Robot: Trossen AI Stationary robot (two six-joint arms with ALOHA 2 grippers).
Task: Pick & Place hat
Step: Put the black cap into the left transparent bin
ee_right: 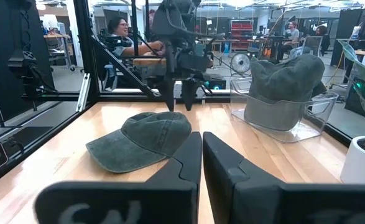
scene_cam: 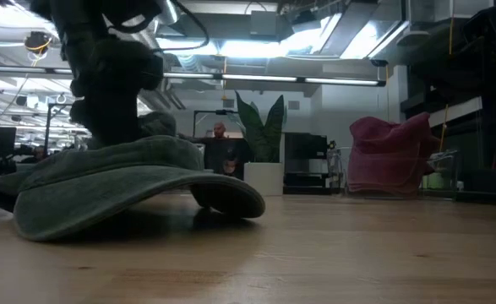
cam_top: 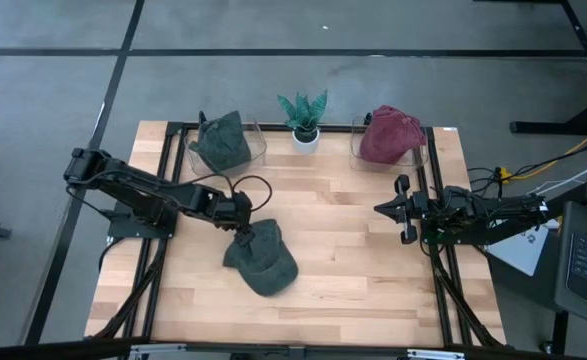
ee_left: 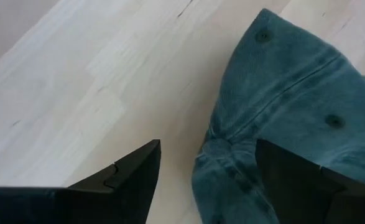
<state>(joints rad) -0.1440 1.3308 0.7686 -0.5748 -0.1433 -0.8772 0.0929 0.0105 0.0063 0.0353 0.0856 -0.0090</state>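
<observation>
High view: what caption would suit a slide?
Left end effector open over a green cap; right end effector waits shut.

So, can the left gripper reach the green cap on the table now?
Probably yes: the left gripper hangs open right over the green cap, one finger at its crown, with nothing between them.

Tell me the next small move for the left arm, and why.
Probably lower a little and close: the left gripper hovers open at the back edge of the green cap lying on the table, one jaw over the fabric, one over bare wood. Nothing is gripped yet.
</observation>
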